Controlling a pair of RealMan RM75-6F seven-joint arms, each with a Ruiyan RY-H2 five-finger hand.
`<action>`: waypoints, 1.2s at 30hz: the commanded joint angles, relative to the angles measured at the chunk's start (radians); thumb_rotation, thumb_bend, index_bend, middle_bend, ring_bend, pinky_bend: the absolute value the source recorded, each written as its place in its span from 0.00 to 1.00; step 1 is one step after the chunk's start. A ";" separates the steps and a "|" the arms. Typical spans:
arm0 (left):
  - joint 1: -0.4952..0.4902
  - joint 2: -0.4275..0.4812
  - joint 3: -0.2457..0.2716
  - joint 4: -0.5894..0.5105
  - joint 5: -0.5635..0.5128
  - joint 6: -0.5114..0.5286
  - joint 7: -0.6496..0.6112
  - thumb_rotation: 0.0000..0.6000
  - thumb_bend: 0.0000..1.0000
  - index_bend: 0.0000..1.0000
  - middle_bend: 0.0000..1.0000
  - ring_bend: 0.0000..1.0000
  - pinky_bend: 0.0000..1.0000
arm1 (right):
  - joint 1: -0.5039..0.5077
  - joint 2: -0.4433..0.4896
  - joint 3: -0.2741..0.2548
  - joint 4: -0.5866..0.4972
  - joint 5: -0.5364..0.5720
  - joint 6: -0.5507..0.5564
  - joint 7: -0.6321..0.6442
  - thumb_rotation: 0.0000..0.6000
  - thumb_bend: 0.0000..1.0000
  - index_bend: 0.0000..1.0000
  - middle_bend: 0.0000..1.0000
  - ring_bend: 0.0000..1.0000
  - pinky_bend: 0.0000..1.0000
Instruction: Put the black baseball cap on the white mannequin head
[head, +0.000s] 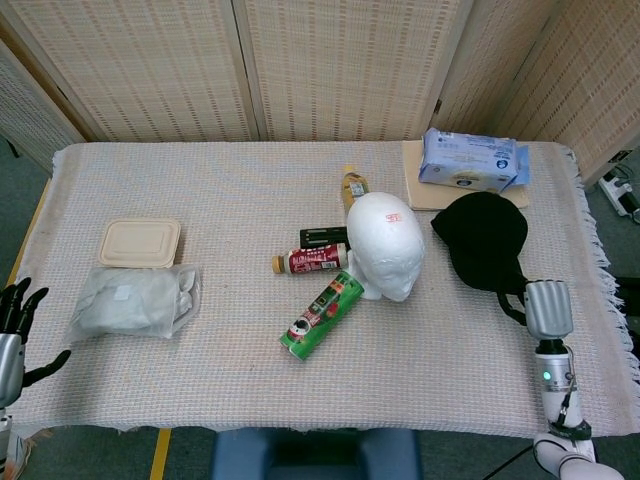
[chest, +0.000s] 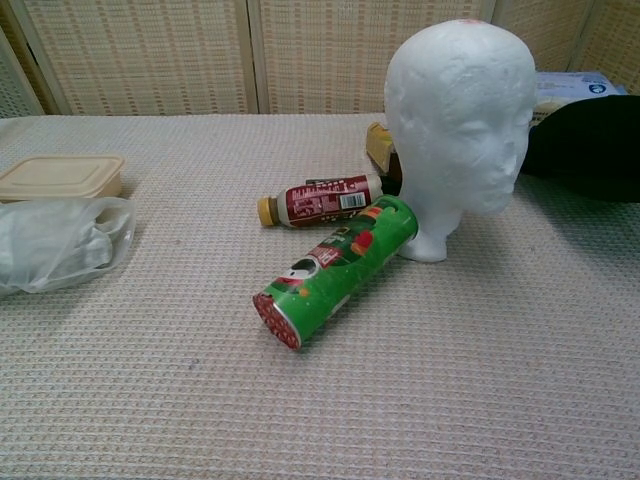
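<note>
Black against the pale woven cloth, the black baseball cap (head: 483, 240) lies at about three o'clock from the white mannequin head (head: 386, 245) in the head view, near it but not touching. My right hand (head: 547, 309) sits at five o'clock from the cap, right at the end of its brim; only the back of the hand and the black thumb show, so I cannot tell whether the fingers grip the brim or merely touch it. My left hand (head: 14, 325) hangs off the table's edge at nine o'clock, fingers spread, holding nothing.

In the chest view neither hand shows. The mannequin head stands upright, with a green can (chest: 338, 269) leaning on its base at seven o'clock and the cap a dark mass at three o'clock.

I judge I'm at the grasping step. Next I need a sure hold on the brim, then a lift high enough to clear the crown.
</note>
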 joint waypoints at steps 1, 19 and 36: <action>0.001 0.002 -0.001 0.000 0.001 0.002 -0.004 1.00 0.15 0.17 0.08 0.01 0.10 | 0.015 0.010 0.025 -0.017 0.015 0.042 0.014 1.00 0.51 0.61 1.00 1.00 1.00; -0.003 -0.003 0.002 0.000 0.006 -0.004 -0.006 1.00 0.15 0.17 0.08 0.01 0.10 | 0.131 0.149 0.156 -0.202 0.081 0.171 -0.056 1.00 0.52 0.65 1.00 1.00 1.00; -0.001 -0.007 0.003 0.000 0.011 0.002 -0.002 1.00 0.15 0.17 0.08 0.01 0.10 | 0.286 0.312 0.155 -0.704 -0.088 0.310 -0.399 1.00 0.52 0.66 1.00 1.00 1.00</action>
